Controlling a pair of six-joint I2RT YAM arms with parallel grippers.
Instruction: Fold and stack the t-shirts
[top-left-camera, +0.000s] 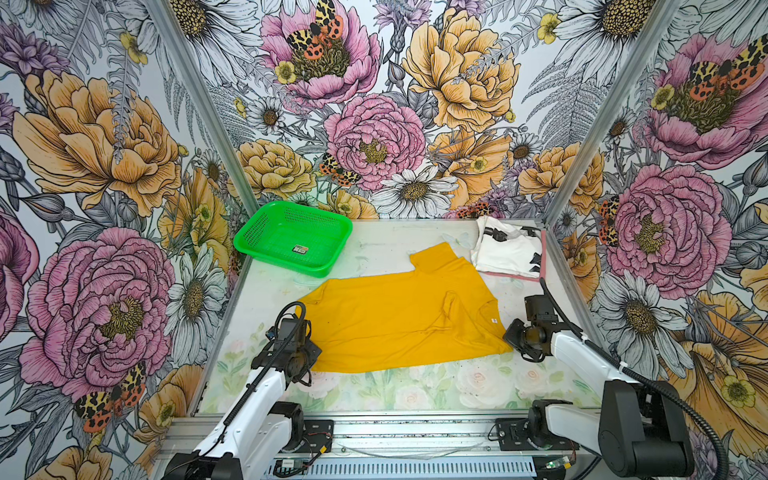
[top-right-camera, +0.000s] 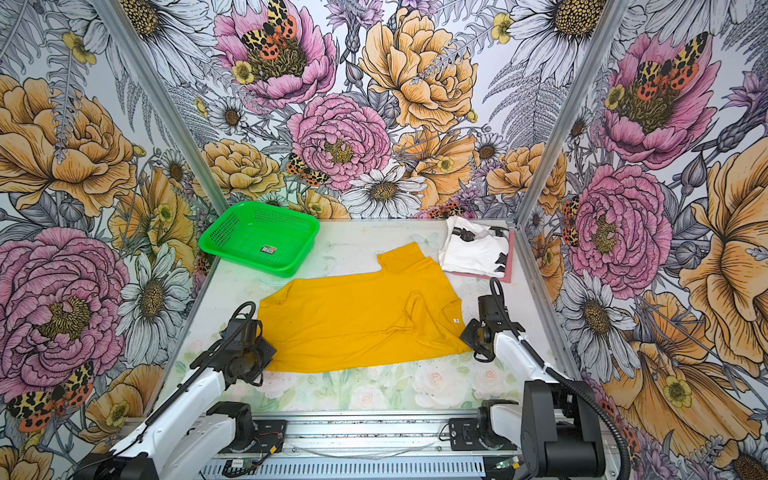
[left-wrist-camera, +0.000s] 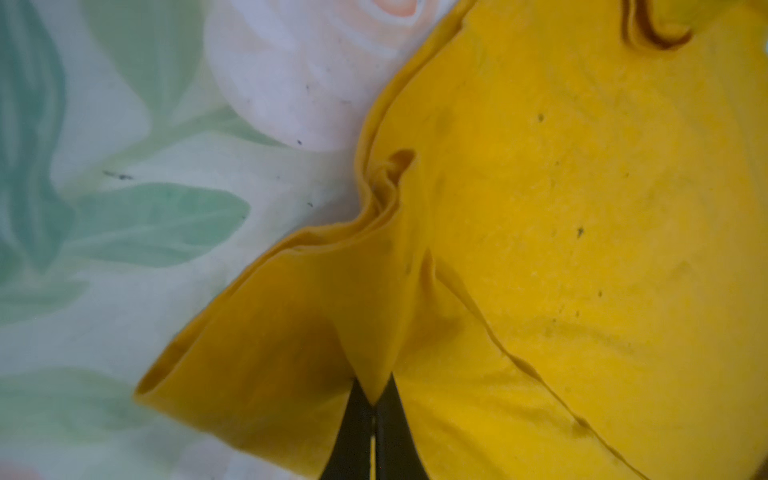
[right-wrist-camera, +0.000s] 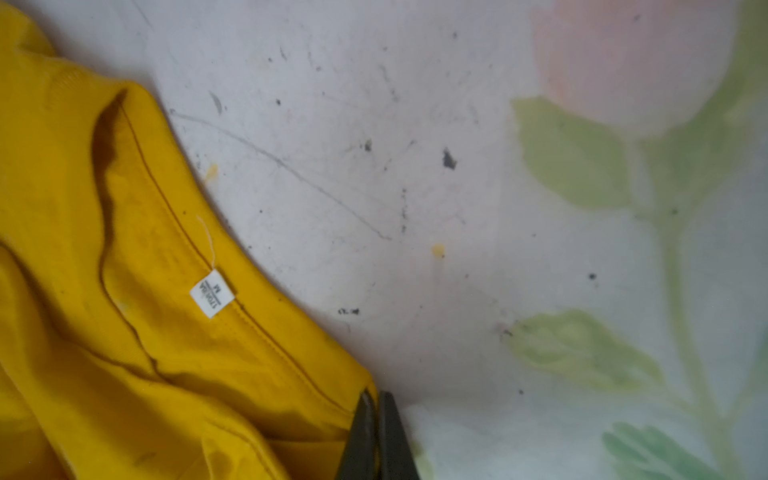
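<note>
A mustard-yellow t-shirt (top-left-camera: 399, 320) (top-right-camera: 357, 324) lies spread across the middle of the table, one sleeve pointing toward the back. Its white neck label (right-wrist-camera: 213, 294) shows near the right end. My left gripper (left-wrist-camera: 376, 401) (top-left-camera: 311, 356) is shut on a pinched fold at the shirt's near-left corner. At the near-right corner, by the collar, my right gripper (right-wrist-camera: 376, 401) (top-left-camera: 510, 337) is shut on the shirt's edge. A folded white t-shirt with black markings (top-left-camera: 505, 251) (top-right-camera: 473, 249) rests on a pink t-shirt (top-left-camera: 542, 259) (top-right-camera: 510, 257) at the back right.
A green mesh basket (top-left-camera: 254, 232) (top-right-camera: 220, 235) stands at the back left, with only a small sticker inside. Floral walls close in the table on three sides. The metal rail (top-left-camera: 415, 432) with both arm bases runs along the front edge.
</note>
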